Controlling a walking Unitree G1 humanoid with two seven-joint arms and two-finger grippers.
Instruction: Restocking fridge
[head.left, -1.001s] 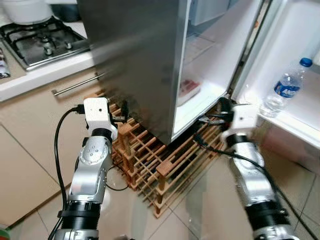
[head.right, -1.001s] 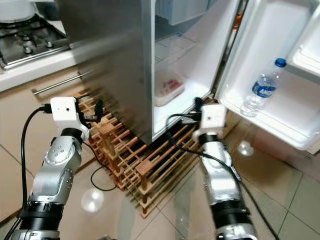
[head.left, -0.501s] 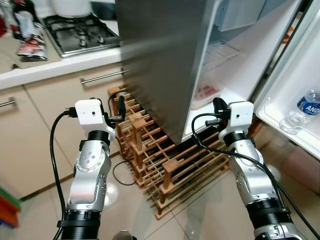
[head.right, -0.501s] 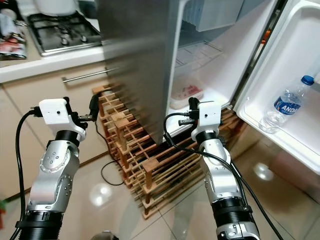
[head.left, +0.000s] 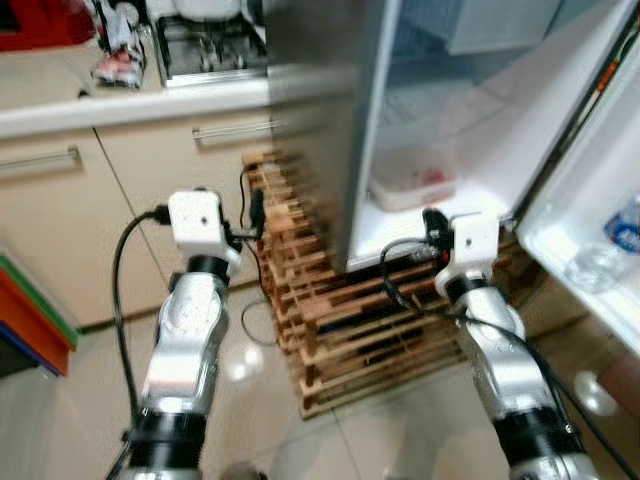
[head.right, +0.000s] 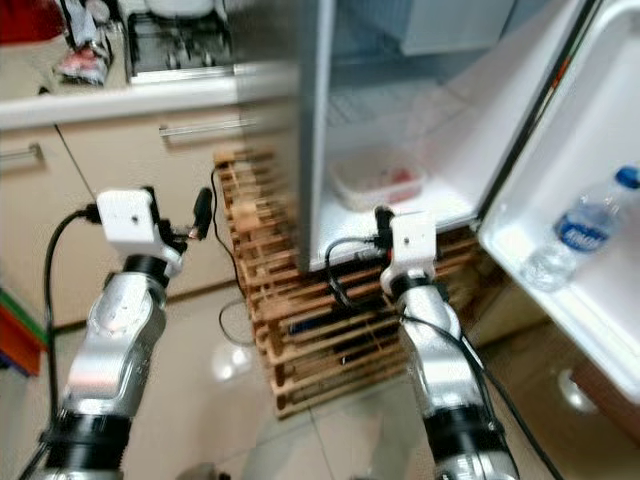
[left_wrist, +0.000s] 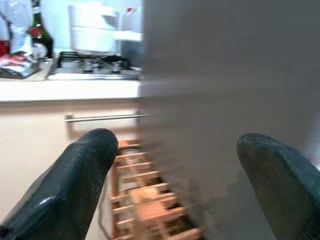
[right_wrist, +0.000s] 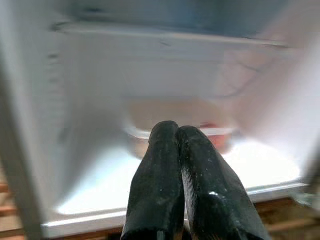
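- Left eye view, blurred: fridge (head.left: 330, 110) standing open beside the counter, its door (head.left: 590, 200) swung out to the right. One clear tray (head.left: 412, 186) with something red inside, resting on the lowest shelf. One water bottle (head.left: 605, 250) in the door rack, smeared by motion. One wooden rack (head.left: 345, 310) on the floor under the fridge. Left gripper (head.left: 256, 208) raised near the steel side wall, carrying nothing; right gripper (head.left: 432, 222) just below the shelf edge, equally empty.
- Right eye view: same scene, bottle (head.right: 580, 232) plainer here, blue cap and label, leaning in the door rack. One hob (head.right: 180, 42) on the counter behind.
- Left wrist view: two black fingers (left_wrist: 75, 185) spread wide, nothing between, aimed at the steel wall and a cabinet handle (left_wrist: 100, 118).
- Right wrist view: two fingers (right_wrist: 160, 180) pressed together, closed on nothing, pointed at the tray (right_wrist: 175, 125).
- Handling, as a judgement: bottle probably light plastic, smooth and apt to slip or dent; best taken round the mid-body, near the label. Tray likely stiff but shallow; better gripped at a rim, kept level.
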